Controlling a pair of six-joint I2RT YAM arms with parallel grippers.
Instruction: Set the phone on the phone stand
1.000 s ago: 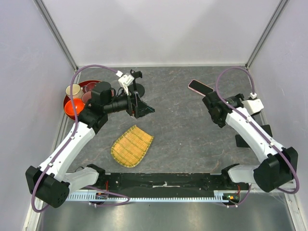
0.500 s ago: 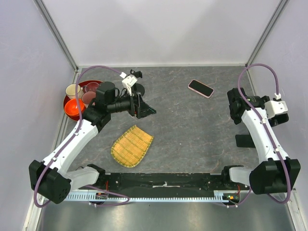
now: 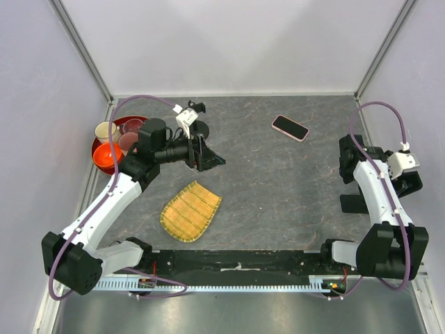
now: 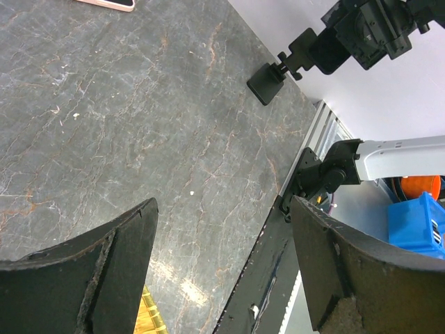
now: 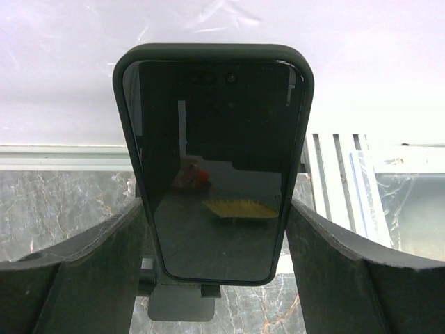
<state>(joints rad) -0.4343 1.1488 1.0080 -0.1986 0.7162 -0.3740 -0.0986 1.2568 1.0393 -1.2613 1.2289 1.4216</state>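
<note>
Both sets of jaws apart, right set on the black phone. The pink one lies flat twd far-right corner of desk (image 3: 264,181), long axis far-left to near-right; left arm nearer, phone stand (image 3: 199,129) by right jaws.

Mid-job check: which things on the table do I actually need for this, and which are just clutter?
Needed:
black phone, propped up by the right arm
square-base phone stand

Clutter:
woven mat
red tray with cups
pink phone
round-base phone stand
</note>
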